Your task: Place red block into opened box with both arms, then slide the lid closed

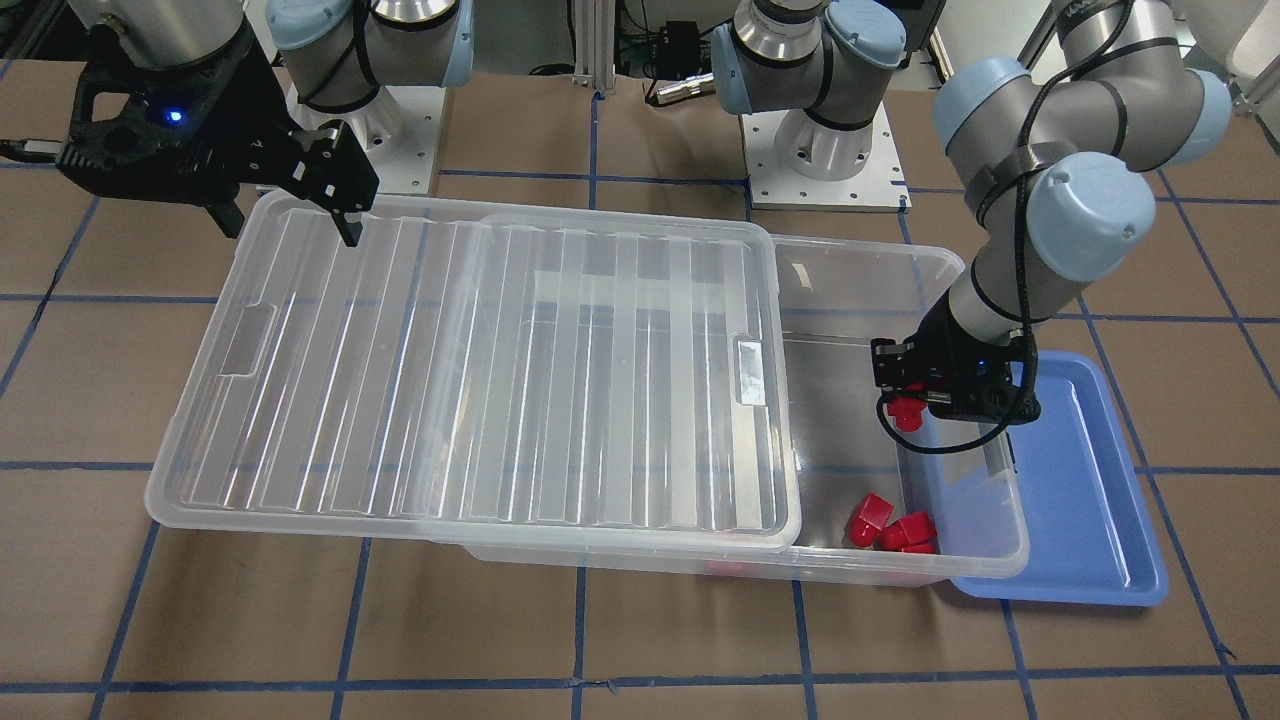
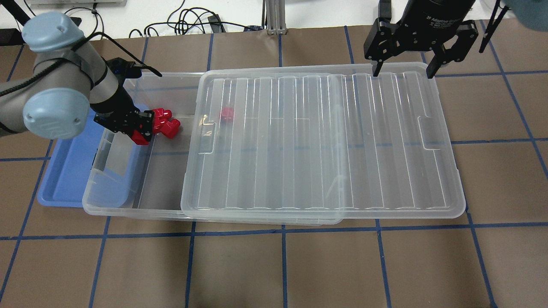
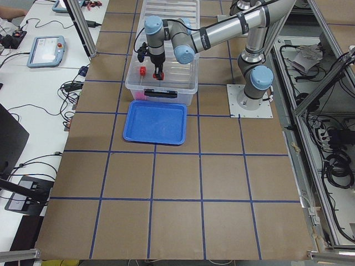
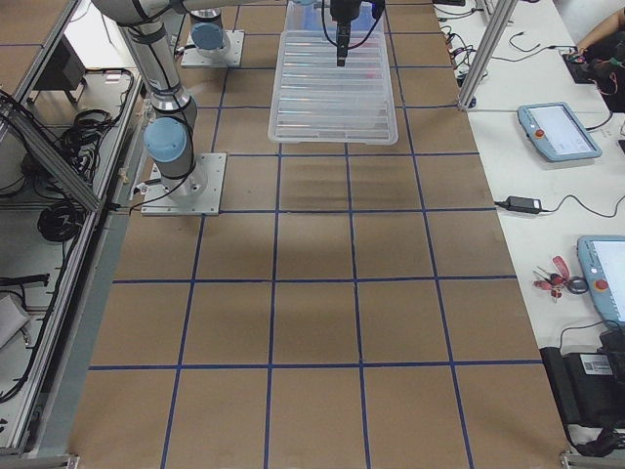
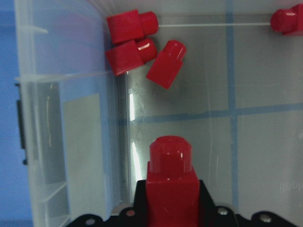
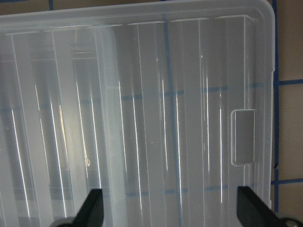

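My left gripper (image 2: pixel 141 131) is shut on a red block (image 2: pixel 140 137), stub pointing down, just above the uncovered end of the clear box (image 2: pixel 91 188). The left wrist view shows the block (image 5: pixel 171 182) between the fingers above the box floor. Three more red blocks (image 2: pixel 167 123) lie in the far corner of the box, and another (image 2: pixel 227 114) shows through the lid. The clear ribbed lid (image 2: pixel 321 141) covers most of the box and overhangs its right end. My right gripper (image 2: pixel 402 64) hangs open over the lid's far right edge, touching nothing.
A shallow blue tray (image 2: pixel 64 171) lies at the box's left end, partly under it. Both arm bases (image 1: pixel 825 150) stand behind the box. Brown table with blue grid lines lies on every side.
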`<state>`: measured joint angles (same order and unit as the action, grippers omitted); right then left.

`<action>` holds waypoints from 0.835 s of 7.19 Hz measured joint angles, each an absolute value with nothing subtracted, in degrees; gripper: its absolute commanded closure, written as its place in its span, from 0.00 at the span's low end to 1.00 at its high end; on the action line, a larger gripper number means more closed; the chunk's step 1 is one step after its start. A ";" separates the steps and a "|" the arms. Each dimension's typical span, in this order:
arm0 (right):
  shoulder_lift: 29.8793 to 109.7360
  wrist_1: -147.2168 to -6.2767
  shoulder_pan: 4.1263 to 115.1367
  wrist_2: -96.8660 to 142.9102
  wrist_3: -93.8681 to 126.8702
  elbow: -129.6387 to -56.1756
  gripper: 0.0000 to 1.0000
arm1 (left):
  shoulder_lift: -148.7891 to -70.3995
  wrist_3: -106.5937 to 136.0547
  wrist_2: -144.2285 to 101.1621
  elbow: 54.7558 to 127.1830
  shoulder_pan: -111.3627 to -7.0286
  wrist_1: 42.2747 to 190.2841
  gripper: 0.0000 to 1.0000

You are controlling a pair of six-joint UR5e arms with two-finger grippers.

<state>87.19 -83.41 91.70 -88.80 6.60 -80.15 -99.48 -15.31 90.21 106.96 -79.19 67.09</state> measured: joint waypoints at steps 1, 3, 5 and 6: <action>87.19 -83.41 91.68 -88.84 6.59 -80.22 0.00 | -99.79 -15.35 90.15 110.28 -79.18 63.12 1.00; 87.19 -83.35 91.67 -88.88 6.57 -80.31 0.00 | -101.40 -15.28 90.08 113.12 -79.12 58.97 1.00; 87.19 -83.38 91.67 -88.86 6.57 -80.39 0.00 | -103.47 -15.29 90.14 113.66 -79.11 58.30 1.00; 87.19 -83.40 91.67 -88.74 6.58 -80.40 0.00 | -104.26 -15.24 90.16 113.75 -79.10 58.23 1.00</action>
<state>87.19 -83.40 91.67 -88.74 6.58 -80.40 -104.26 -15.24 90.16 113.75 -79.10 58.23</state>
